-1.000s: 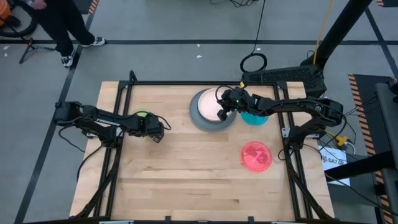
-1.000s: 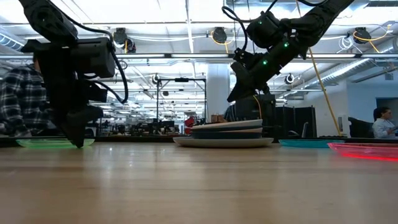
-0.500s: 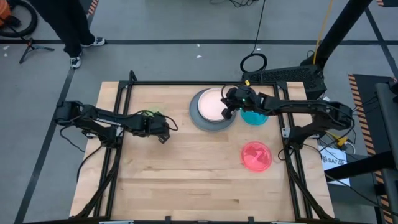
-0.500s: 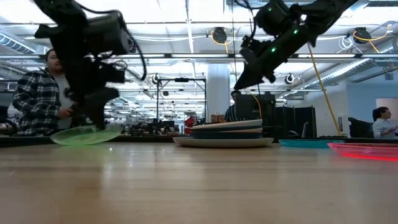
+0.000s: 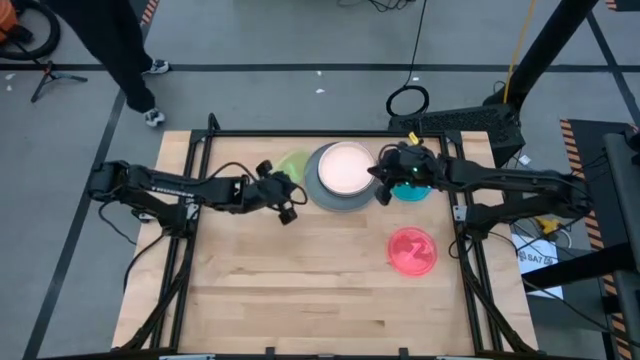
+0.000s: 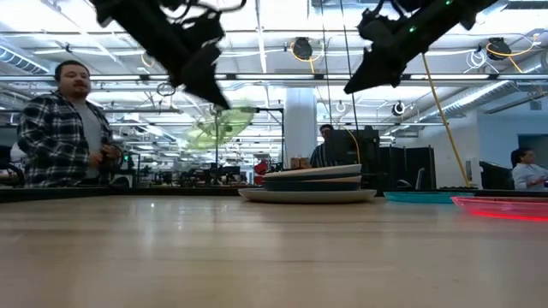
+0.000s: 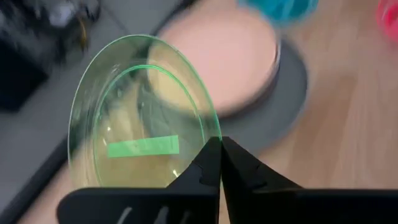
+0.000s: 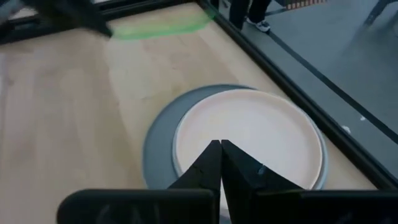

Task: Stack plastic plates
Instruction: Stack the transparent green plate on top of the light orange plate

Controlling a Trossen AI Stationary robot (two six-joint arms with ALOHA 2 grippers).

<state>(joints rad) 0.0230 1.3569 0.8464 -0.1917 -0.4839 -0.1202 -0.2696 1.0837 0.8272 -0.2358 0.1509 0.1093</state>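
A small translucent green plate point(image 5: 293, 165) hangs tilted in the air just left of the stack, with my left gripper point(image 5: 287, 188) shut on it. In the low view the green plate point(image 6: 221, 128) is well above the table. The stack point(image 5: 343, 175) stands at the far middle: a large grey plate point(image 8: 158, 146) at the bottom, dark plates point(image 6: 310, 182) between, and a pale pink plate point(image 8: 249, 137) on top. My right gripper point(image 5: 383, 185) is shut and holds nothing. It hovers over the stack's right rim. A teal plate point(image 5: 410, 190) and a red plate point(image 5: 412, 250) lie flat on the table. My left gripper pinches the green plate's rim point(image 7: 210, 134) between its two fingers point(image 7: 208, 163), on the side of the plate nearest the arm. The fingers slant down from the table's left side. The plate is lifted clear and hangs tilted below and beyond the fingertips point(image 6: 224, 103).
Black frame rails point(image 5: 300, 133) run along the table's far edge and both sides. Bare wood point(image 5: 300, 290) fills the near half of the table. A person in a checked shirt point(image 6: 64, 128) stands beyond the table, and the same person's legs point(image 5: 130, 60) show on the floor at far left.
My left gripper has raised the green plate off the table at the left and carried it up and toward the stack. The plate has tipped from flat to tilted. My right gripper has risen and drawn back from over the stack's middle toward the table's right edge.
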